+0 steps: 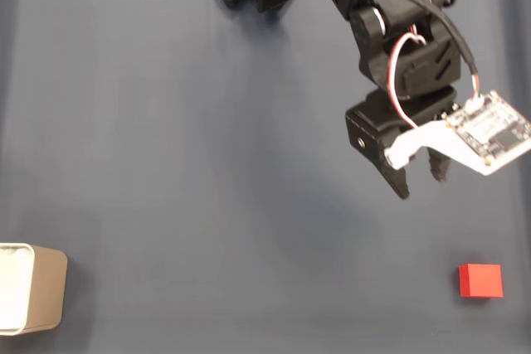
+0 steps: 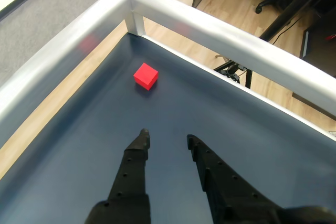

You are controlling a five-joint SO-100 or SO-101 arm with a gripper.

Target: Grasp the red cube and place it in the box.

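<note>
Nothing of the task appears done yet: the red cube (image 1: pixel 480 280) sits untouched on the table (image 1: pixel 207 163) near its lower right corner in the fixed view, and the box (image 1: pixel 31 288) stands empty-looking at the lower left edge, well apart. The end effector (image 1: pixel 421 178) hangs above the cloth with its fingers spread and holding nothing. In the wrist view the cube (image 2: pixel 146 75) lies ahead of the fingertips (image 2: pixel 142 136), slightly left, near the table's railed corner. Reaching, grasping, carrying and dropping all remain.

Bare mat (image 2: pixel 173 114) lies open between fingers (image 2: pixel 137 153) and red cube (image 2: pixel 146 75).
</note>
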